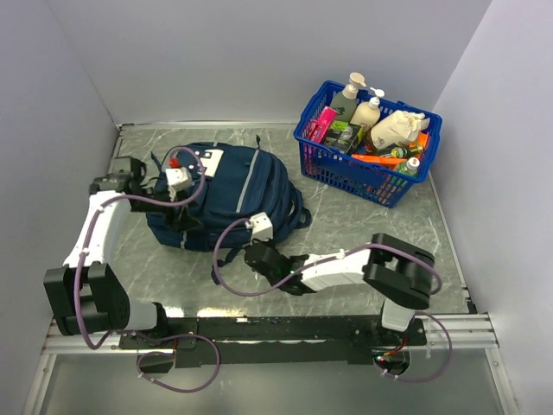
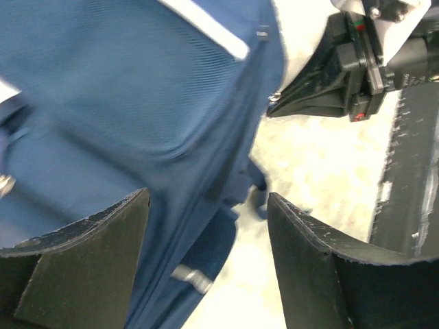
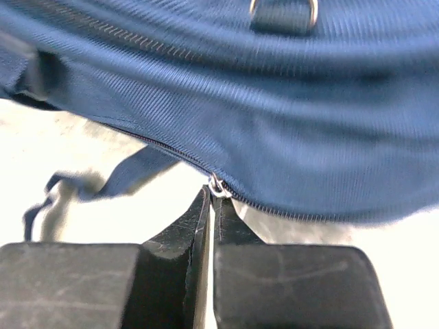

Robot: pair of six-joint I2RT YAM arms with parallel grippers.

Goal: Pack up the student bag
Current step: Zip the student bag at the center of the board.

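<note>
Navy student bag (image 1: 233,186) lies directly before both grippers. Right gripper (image 3: 209,200) pinched tight on its zip pull (image 3: 218,186). Left gripper (image 2: 207,205) spread wide, empty, over bag fabric. White patch (image 1: 212,156) too small to read.

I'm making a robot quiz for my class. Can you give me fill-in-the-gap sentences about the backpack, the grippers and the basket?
1. The right gripper is ____ on the zipper pull of the student bag.
2. The left gripper hangs over the bag's edge with its jaws ____.
3. The basket holding the bottles is coloured ____.
Missing words: shut; open; blue.
</note>
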